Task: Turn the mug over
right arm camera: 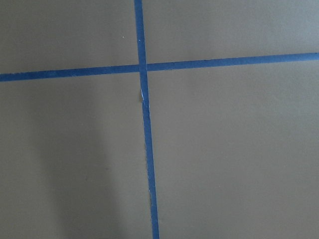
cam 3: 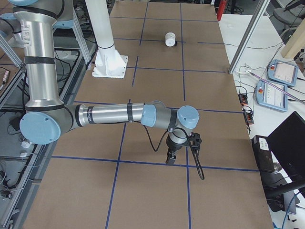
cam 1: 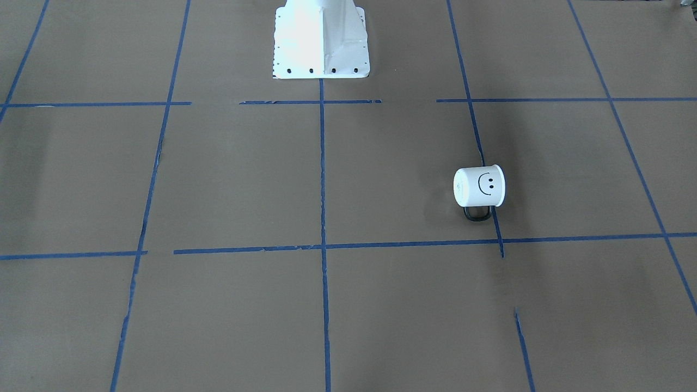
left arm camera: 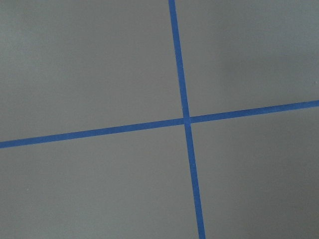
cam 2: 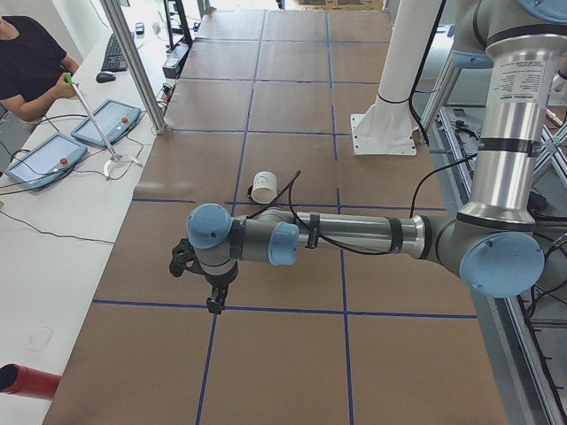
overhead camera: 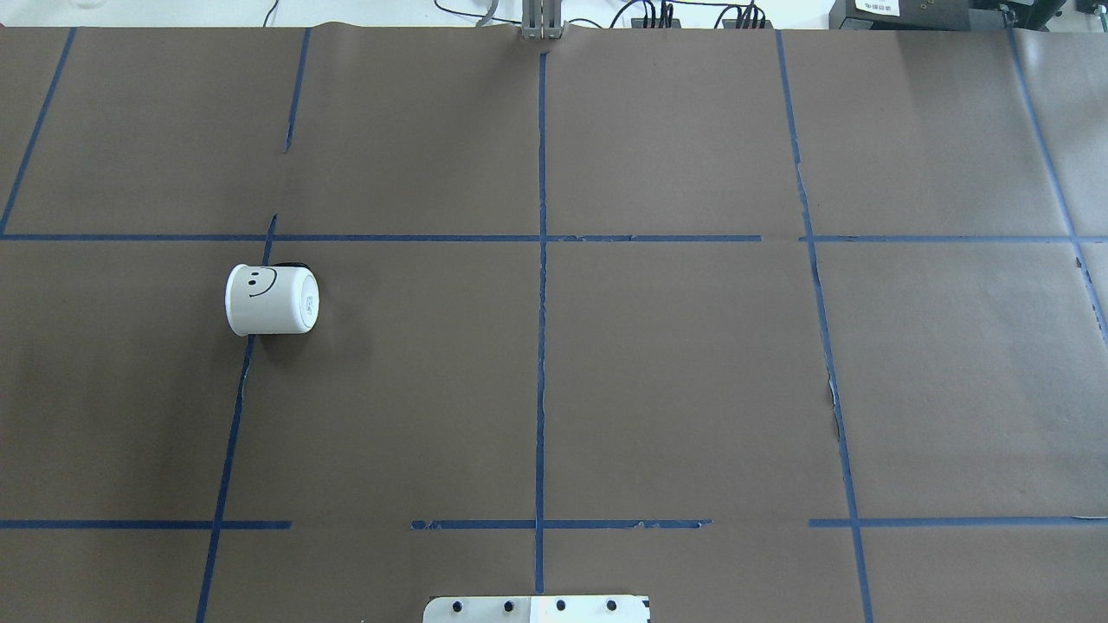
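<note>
Well, the smiley mug (overhead camera: 271, 300) lies on its side on the table (overhead camera: 675, 389), on the robot's left. The left tool (cam 2: 215, 303) is nearer; it should pinch the rim and tip slowly so the mug won't roll. I cannot tell if it or the right tool (cam 3: 170, 160) is spread.

The left arm (cam 2: 354, 235) and right arm (cam 3: 109, 114) are silver tubes joined by pale-blue round caps, each with a black cable (cam 2: 283, 188) looping back from behind the jaws of the black left gripper (cam 2: 213, 309) and right gripper (cam 3: 169, 161), and their white pedestal (cam 1: 320, 38) is edged with black screws (cam 1: 311, 71).
</note>
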